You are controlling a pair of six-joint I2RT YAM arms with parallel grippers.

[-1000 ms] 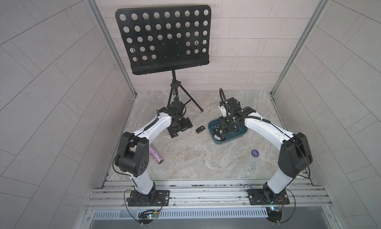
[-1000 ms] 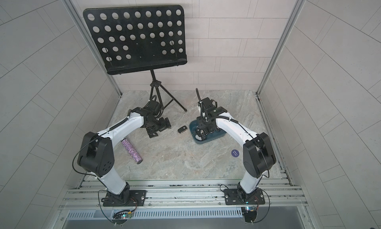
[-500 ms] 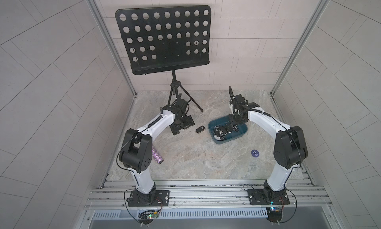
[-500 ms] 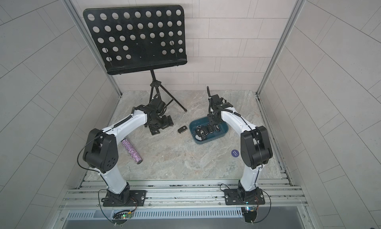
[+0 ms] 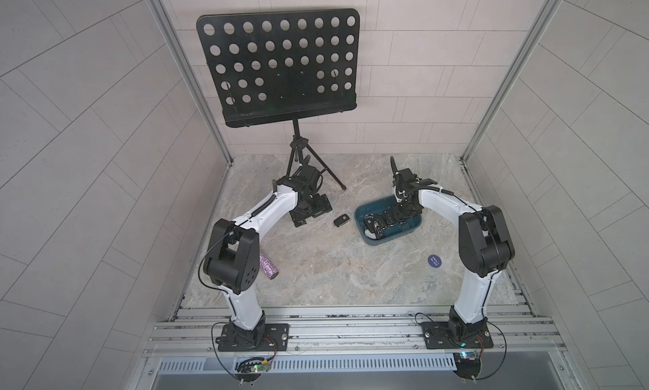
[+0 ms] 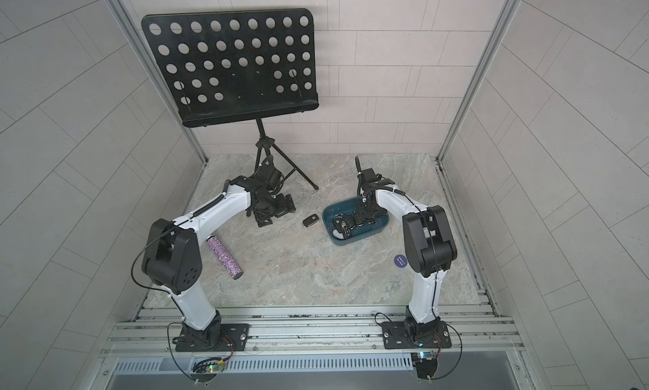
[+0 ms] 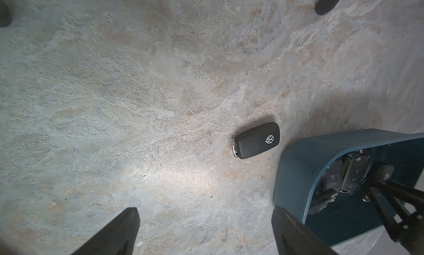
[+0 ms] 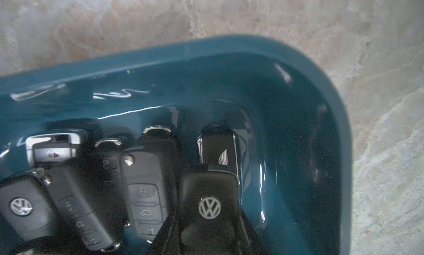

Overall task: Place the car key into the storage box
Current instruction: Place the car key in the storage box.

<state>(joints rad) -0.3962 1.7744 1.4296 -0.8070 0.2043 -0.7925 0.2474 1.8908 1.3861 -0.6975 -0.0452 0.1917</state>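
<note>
A black car key (image 5: 341, 220) (image 6: 310, 220) (image 7: 257, 140) lies flat on the marble table, just left of the dark teal storage box (image 5: 400, 235) (image 6: 365, 235) (image 7: 298, 169) (image 8: 206, 47). My left gripper (image 5: 310, 212) (image 6: 274, 212) (image 7: 204, 211) hangs open above bare table, to the left of that key. Down inside the box, my right gripper (image 5: 400, 212) (image 6: 365, 212) (image 8: 207, 219) is shut on a second black car key (image 8: 208, 208) with a round logo. Several more key fobs (image 8: 142, 191) lie in the box beside it.
A black perforated music stand (image 5: 277, 65) (image 6: 228, 65) rises at the back, its tripod legs (image 5: 298, 160) right behind my left wrist. A glittery purple cylinder (image 5: 268, 267) (image 6: 224, 256) lies by the left arm's elbow. A round blue sticker (image 5: 434, 260) (image 6: 400, 260) is near the right arm.
My right wrist has moved toward the right end of the box, uncovering more of it, with its jaws still shut. The left gripper has barely shifted and the table key has not moved.
</note>
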